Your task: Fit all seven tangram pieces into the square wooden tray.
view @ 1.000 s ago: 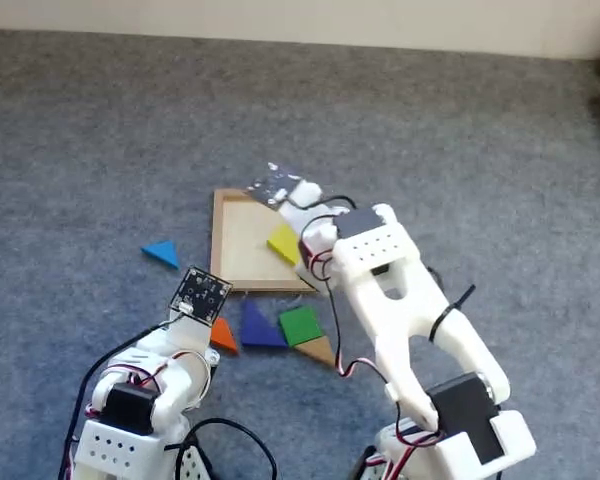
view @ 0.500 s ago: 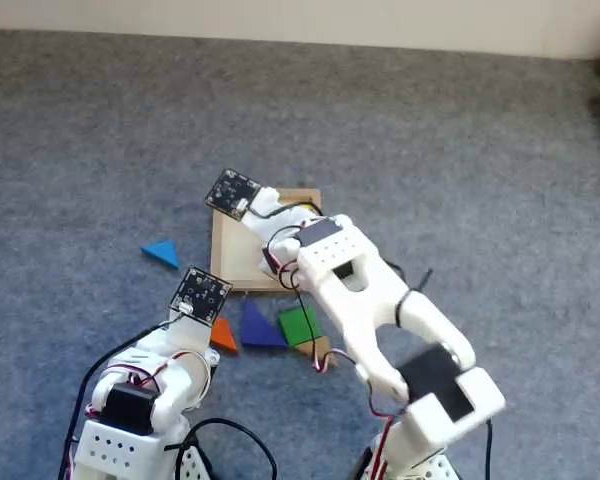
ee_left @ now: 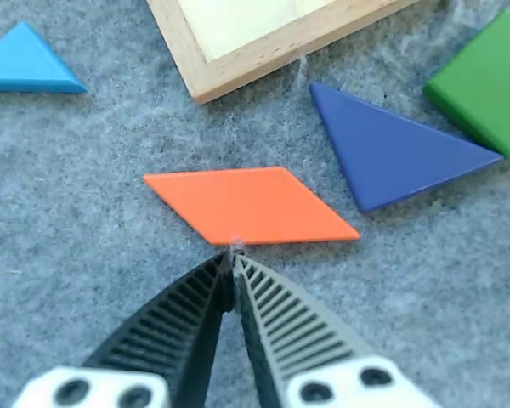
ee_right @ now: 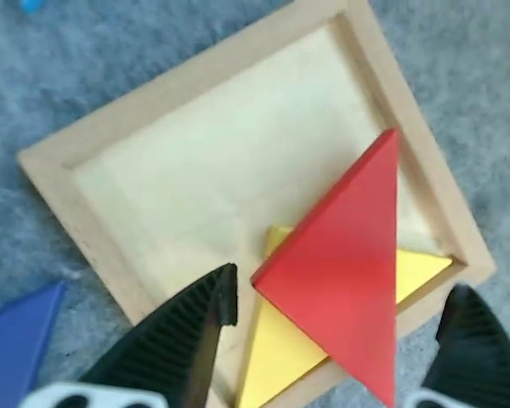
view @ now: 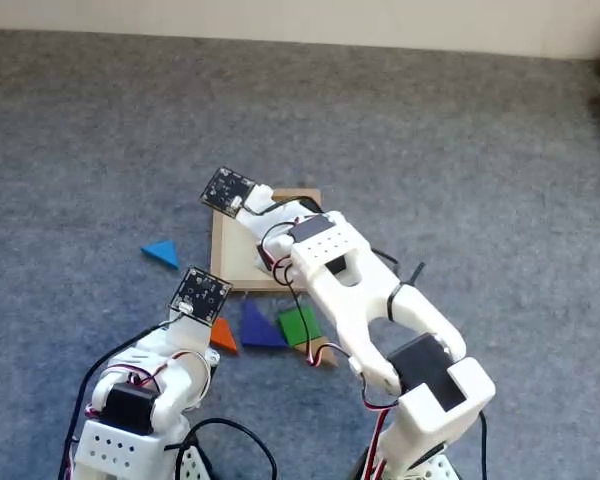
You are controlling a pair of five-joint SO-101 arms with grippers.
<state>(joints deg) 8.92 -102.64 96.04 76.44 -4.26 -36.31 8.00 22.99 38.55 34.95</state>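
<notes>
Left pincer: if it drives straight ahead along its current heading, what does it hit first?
The orange parallelogram. The shut left pincer points at its near edge, tips apparently just short of it; their height is unclear, so it might pass over. The wooden tray lies beyond.

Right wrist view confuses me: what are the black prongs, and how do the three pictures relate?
Those prongs are the right arm's hand, open, seen from a camera on its wrist. Between them the red triangle lies on the yellow triangle in the wooden tray, ungripped. The left wrist view shows the other arm's hand, shut and empty, at the orange piece, near the dark blue triangle and green square. The high view looks down over everything on the grey carpet.
</notes>
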